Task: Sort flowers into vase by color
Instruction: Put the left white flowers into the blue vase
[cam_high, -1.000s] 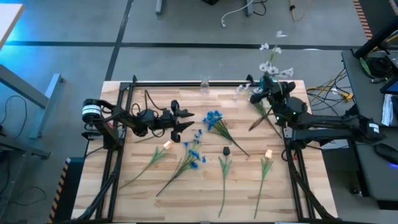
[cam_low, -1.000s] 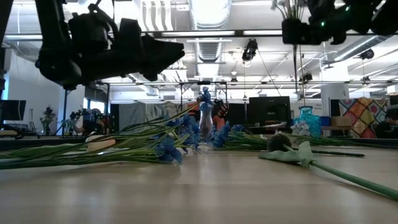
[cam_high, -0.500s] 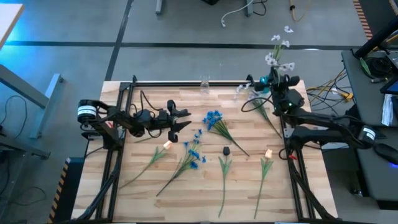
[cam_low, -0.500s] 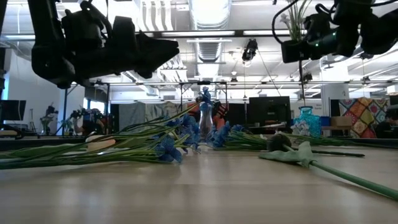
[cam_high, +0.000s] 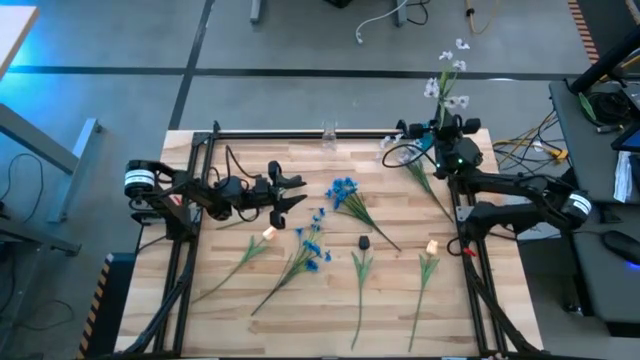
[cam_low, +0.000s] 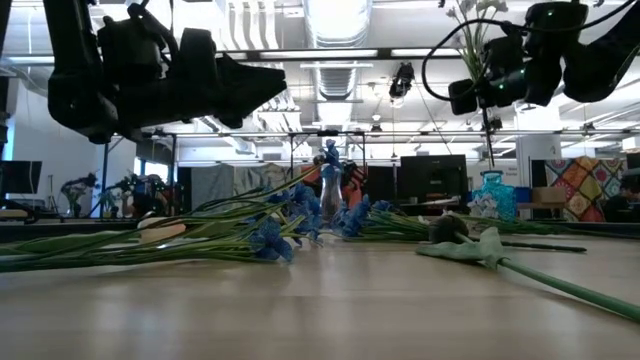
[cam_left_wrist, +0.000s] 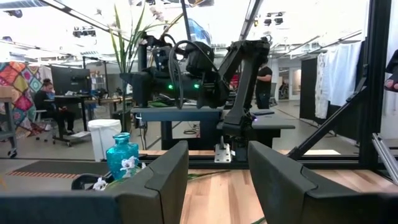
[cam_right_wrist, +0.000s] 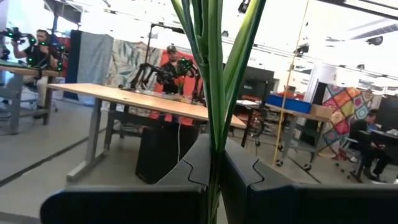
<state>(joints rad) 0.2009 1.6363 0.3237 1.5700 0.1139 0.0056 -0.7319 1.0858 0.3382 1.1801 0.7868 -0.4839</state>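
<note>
The desk (cam_high: 330, 300) is made of light wooden planks and has a dark metal frame along its edges. Around it is a grey floor, and the room behind is a big workshop with bright ceiling lights, other desks and a few people.

Many flowers lie flat on the desk. A blue bunch (cam_high: 343, 190) sits near the middle, with its stems running toward 4 o'clock. More blue flowers (cam_high: 310, 248) lie just below it, their long stems pointing toward 7 o'clock. A pale yellow flower (cam_high: 268, 232) lies to the left of them, and another pale flower (cam_high: 432, 245) lies on the right side. A small dark flower (cam_high: 364, 242) lies between them.

The right end effector (cam_high: 447, 133) is up at the 1 o'clock corner of the desk, clamped on a white flower sprig (cam_high: 447, 80). The sprig's long green stem stands nearly upright, with small white blossoms at the top, out past the far edge.

The left end effector (cam_high: 292, 190) hangs over the desk at about 9 o'clock from the blue bunch. Its fingers are apart and hold nothing.

A small blue vase (cam_left_wrist: 122, 154) stands at the far right corner of the desk.
</note>
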